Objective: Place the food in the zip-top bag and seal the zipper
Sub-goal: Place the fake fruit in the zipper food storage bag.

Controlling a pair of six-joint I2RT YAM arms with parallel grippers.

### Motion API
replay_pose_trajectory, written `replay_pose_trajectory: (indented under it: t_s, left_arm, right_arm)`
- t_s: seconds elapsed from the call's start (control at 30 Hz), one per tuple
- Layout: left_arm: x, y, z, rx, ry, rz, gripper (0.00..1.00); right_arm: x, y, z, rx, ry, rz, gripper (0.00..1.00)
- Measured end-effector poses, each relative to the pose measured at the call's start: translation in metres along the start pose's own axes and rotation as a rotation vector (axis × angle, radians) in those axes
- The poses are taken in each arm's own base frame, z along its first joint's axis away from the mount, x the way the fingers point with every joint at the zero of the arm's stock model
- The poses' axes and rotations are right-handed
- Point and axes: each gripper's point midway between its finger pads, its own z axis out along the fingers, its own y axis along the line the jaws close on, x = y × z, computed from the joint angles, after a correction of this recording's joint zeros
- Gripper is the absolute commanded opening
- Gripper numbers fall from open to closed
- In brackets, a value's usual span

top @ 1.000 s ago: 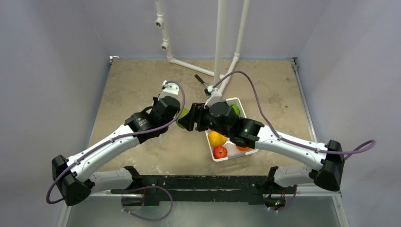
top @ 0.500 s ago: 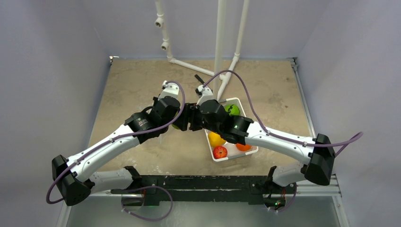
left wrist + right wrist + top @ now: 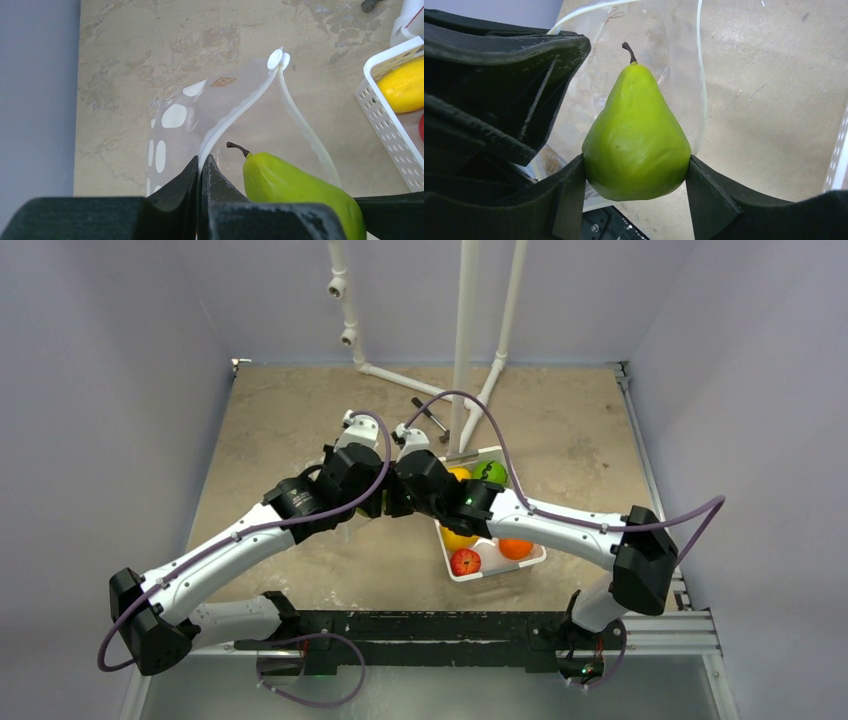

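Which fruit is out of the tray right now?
The green pear, held between the jaws of the right gripper at the open mouth of the zip-top bag. The red apple, orange and yellow fruit lie in the white tray.

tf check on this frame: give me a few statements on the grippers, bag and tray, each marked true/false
1. The right gripper holds a green pear by its wide end. True.
2. The left gripper is open and clear of the zip-top bag. False: it is shut on the edge of the bag's mouth.
3. The zipper is sealed along its width. False: its two strips stand apart and the mouth gapes, with the pear's stem end at the opening.
4. The white tray holds fruit. True: a red apple and an orange are among the pieces in it.
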Motion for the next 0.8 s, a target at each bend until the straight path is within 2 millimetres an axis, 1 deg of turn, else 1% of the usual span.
replay_pose_trajectory:
  t_s: [0.1, 0.13, 0.2, 0.27, 0.37, 0.43, 0.5, 0.57, 0.8]
  left_arm:
    - [0.000, 0.000, 0.000, 0.001, 0.000, 0.001, 0.00]
    - [0.000, 0.000, 0.000, 0.001, 0.000, 0.000, 0.00]
    - [0.000, 0.000, -0.001, 0.004, -0.001, -0.001, 0.00]
    - [0.000, 0.000, -0.001, 0.005, -0.002, -0.003, 0.00]
    - [-0.001, 0.000, -0.001, 0.006, -0.003, -0.003, 0.00]
    - [-0.001, 0.000, -0.001, 0.003, -0.003, -0.003, 0.00]
    - [-0.002, 0.003, -0.001, -0.004, -0.007, -0.008, 0.00]
    - [-0.002, 0.003, -0.002, -0.005, -0.011, -0.011, 0.00]
    - [-0.004, 0.004, -0.003, -0.005, -0.016, -0.015, 0.00]
  right_arm:
    - [0.003, -0.002, 0.005, 0.007, 0.005, -0.001, 0.22]
    - [0.005, -0.002, 0.008, 0.007, 0.006, -0.002, 0.30]
    - [0.006, -0.003, 0.012, 0.008, 0.007, -0.002, 0.39]
    - [0.008, -0.004, 0.016, 0.011, 0.010, -0.002, 0.56]
    - [0.012, -0.005, 0.025, 0.018, 0.015, -0.004, 0.77]
    - [0.014, -0.007, 0.028, 0.025, 0.018, 0.002, 0.88]
    - [0.015, -0.010, 0.030, 0.037, 0.017, 0.007, 0.96]
    - [0.013, -0.012, 0.030, 0.047, 0.011, 0.009, 0.98]
    - [0.008, -0.014, 0.027, 0.063, -0.010, 0.009, 0.99]
